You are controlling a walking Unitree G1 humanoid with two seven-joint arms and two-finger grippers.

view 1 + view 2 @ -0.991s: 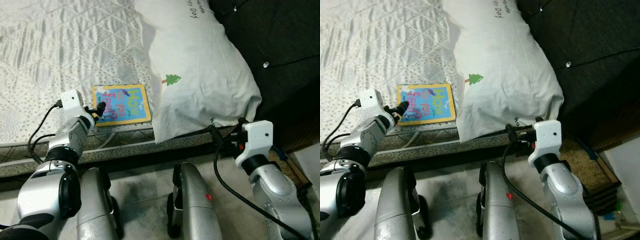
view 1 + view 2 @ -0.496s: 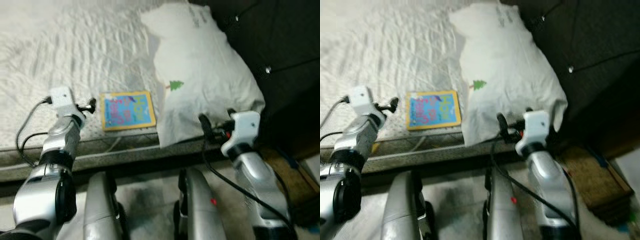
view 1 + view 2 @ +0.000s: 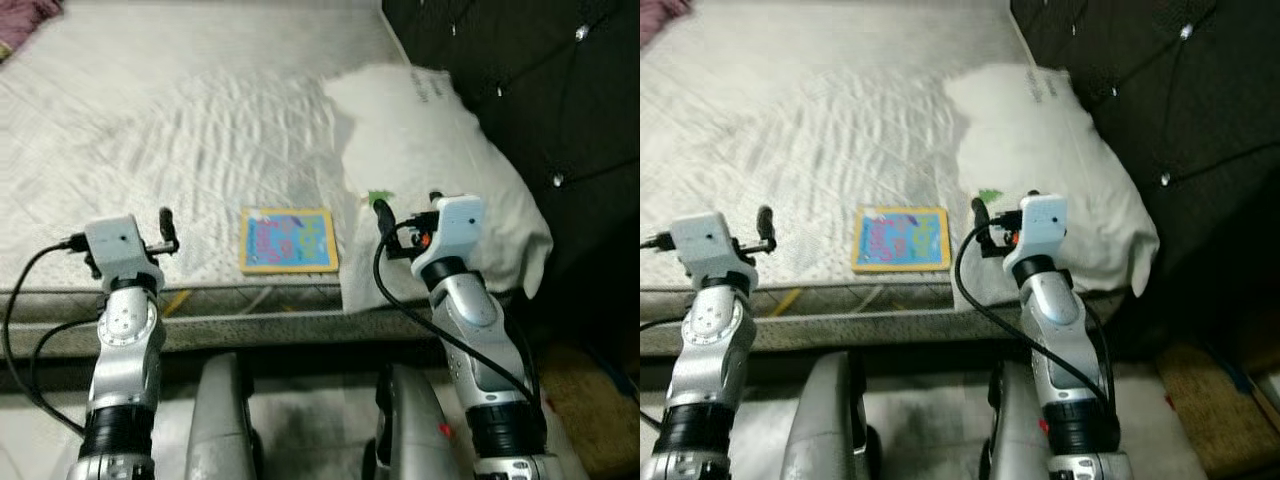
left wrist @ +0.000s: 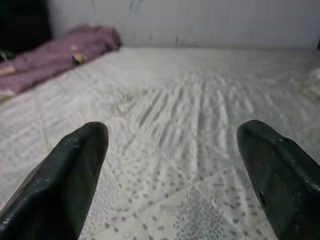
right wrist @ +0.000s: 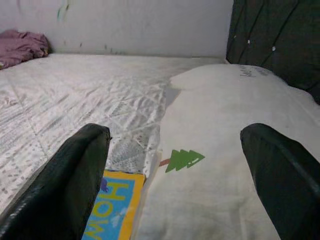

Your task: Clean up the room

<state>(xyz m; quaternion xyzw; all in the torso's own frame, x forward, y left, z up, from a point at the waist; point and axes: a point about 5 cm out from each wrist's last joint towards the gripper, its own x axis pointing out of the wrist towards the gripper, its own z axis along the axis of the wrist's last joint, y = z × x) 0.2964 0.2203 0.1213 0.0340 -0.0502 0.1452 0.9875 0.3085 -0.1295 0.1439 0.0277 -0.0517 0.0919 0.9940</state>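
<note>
A colourful picture book (image 3: pixel 288 240) lies flat on the white quilted bed (image 3: pixel 180 130), close to its near edge. A big white pillow (image 3: pixel 440 160) with a small green tree print rests just right of the book. My left gripper (image 3: pixel 165 230) hovers above the bed's near edge, well left of the book, open and empty (image 4: pixel 172 131). My right gripper (image 3: pixel 383 215) is raised at the pillow's near left corner, just right of the book, open with nothing held (image 5: pixel 175 132). Below its fingers (image 5: pixel 75 175) I see the book (image 5: pixel 112 205) and the pillow (image 5: pixel 225 150).
A dark tufted headboard (image 3: pixel 520 80) stands to the right of the bed. A purple cloth (image 5: pixel 20 45) lies bunched at the bed's far corner by the wall. A brown mat (image 3: pixel 595 400) lies on the floor at the lower right.
The camera now looks further up the bed. My left gripper has come off the book's left edge and sits further left. My right arm rose a little and moved left to the pillow's near left corner.
</note>
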